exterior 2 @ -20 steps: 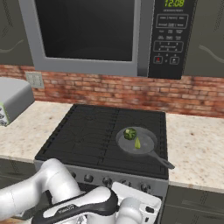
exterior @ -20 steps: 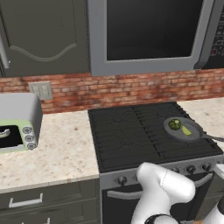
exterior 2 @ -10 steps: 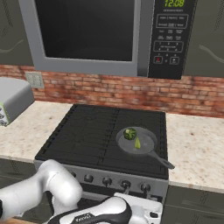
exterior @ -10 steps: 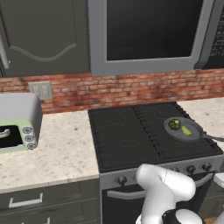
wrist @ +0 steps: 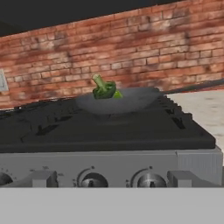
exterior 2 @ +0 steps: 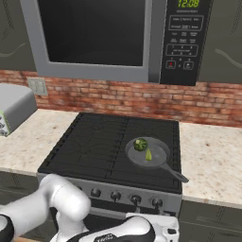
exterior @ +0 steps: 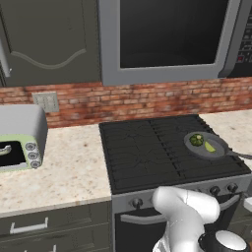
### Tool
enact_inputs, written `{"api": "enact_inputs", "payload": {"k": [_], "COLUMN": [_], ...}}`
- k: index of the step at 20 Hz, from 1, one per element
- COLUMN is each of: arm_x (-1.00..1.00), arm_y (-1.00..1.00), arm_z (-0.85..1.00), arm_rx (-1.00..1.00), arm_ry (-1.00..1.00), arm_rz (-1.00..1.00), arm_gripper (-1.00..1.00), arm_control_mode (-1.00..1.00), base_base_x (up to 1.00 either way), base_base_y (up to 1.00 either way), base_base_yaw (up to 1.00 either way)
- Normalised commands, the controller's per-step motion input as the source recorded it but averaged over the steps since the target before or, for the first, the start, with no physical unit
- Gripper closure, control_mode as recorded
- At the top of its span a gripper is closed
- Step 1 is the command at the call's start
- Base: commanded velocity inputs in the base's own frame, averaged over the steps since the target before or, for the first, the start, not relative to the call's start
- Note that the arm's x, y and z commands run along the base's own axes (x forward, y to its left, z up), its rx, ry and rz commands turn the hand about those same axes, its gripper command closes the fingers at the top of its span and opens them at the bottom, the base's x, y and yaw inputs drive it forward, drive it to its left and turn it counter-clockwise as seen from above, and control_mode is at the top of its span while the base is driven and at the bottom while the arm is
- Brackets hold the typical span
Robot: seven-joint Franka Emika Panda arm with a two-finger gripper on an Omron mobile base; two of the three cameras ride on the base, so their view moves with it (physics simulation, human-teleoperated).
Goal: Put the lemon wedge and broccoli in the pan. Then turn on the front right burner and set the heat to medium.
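Sunk lower in a second to face the stove knobs [wrist: 92, 179], claw probably wide; broccoli [exterior 2: 140, 144] and lemon wedge [exterior 2: 148, 154] lying in the pan [exterior 2: 159, 159] on the front right burner [exterior: 211, 165]; knob-turning presumably next.

This is a home kitchen, rendered rather than filmed. A black gas cooktop [exterior 2: 101, 146] with thin grate bars sits in a steel range whose front carries a row of round knobs [wrist: 148, 179]. Above it hangs a built-in microwave [exterior 2: 113, 38] with a dark door and a keypad under a green clock. A red brick backsplash [exterior: 147, 98] runs along the wall with a wall socket [exterior: 47, 102] set in it. Speckled beige stone counters [exterior: 69, 167] flank the range, over dark grey drawers with metal handles [exterior: 27, 227]. A small toaster oven [exterior: 19, 138] stands on the left counter, dark panelled cabinets [exterior: 44, 39] hang above, and a frying pan [exterior 2: 149, 153] holding vegetables rests on a burner
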Motion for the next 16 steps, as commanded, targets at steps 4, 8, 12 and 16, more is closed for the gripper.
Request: {"api": "enact_inputs", "payload": {"k": [4,8,12,16], "arm_x": [0.00,0.06,0.11,0.19], "arm_y": [-0.06,0.00,0.00,0.00], "arm_z": [-0.23,-0.34,-0.24,-0.03], "arm_rx": [0.00,-0.01,0.00,0.00], "arm_ry": [0.04,0.08,0.06,0.00], "arm_rz": [0.04,0.00,0.00,-0.01], "arm_gripper": [-1.00,-1.00,-1.00,-1.00], "arm_control_mode": [-1.00,-1.00,-1.00,-1.00], "base_base_x": [0.00,0.00,0.00,0.00], "base_base_y": [0.00,0.00,0.00,0.00], "base_base_yaw": [0.00,0.00,0.00,0.00]}}
